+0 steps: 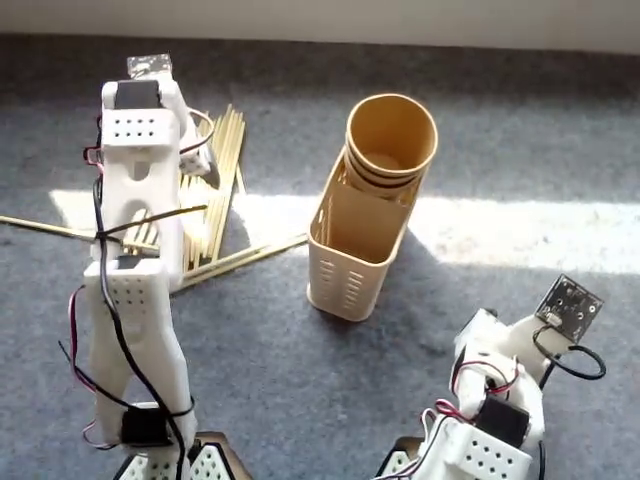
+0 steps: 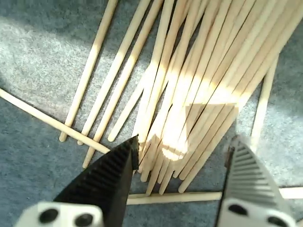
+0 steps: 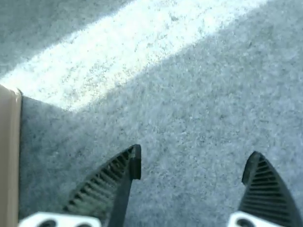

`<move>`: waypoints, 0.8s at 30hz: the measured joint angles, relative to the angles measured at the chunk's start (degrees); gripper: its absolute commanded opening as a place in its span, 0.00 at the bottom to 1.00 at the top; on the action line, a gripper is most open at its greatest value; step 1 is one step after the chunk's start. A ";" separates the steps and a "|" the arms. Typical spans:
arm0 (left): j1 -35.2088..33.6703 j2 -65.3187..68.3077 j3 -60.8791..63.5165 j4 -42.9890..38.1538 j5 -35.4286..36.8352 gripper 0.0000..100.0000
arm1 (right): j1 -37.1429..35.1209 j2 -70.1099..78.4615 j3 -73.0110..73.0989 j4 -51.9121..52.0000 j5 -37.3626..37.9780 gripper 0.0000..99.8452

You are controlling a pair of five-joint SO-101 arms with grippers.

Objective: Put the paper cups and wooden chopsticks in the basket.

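A pile of wooden chopsticks (image 1: 215, 190) lies on the grey carpet at the left, partly hidden under the left arm. In the left wrist view the chopsticks (image 2: 199, 90) fan out just beyond my left gripper (image 2: 182, 149), which is open above their near ends with nothing between its fingers. Stacked paper cups (image 1: 390, 140) sit in the top of the beige basket (image 1: 350, 275) at the middle. My right gripper (image 3: 194, 165) is open over bare carpet, with the basket's edge (image 3: 8, 156) off to one side.
A few stray chopsticks (image 1: 50, 228) lie apart at the far left, and some (image 1: 250, 258) reach toward the basket. A sunlit band crosses the carpet. The right arm (image 1: 505, 400) sits at the front right.
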State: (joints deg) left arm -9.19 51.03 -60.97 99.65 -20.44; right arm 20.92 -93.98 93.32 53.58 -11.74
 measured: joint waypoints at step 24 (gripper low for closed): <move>1.23 19.78 -14.51 -1.41 0.18 0.00 | -2.02 0.00 2.11 -0.35 0.00 0.33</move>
State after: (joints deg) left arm -7.96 70.81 -75.47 98.24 -20.26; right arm 18.90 -93.98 95.43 53.23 -11.74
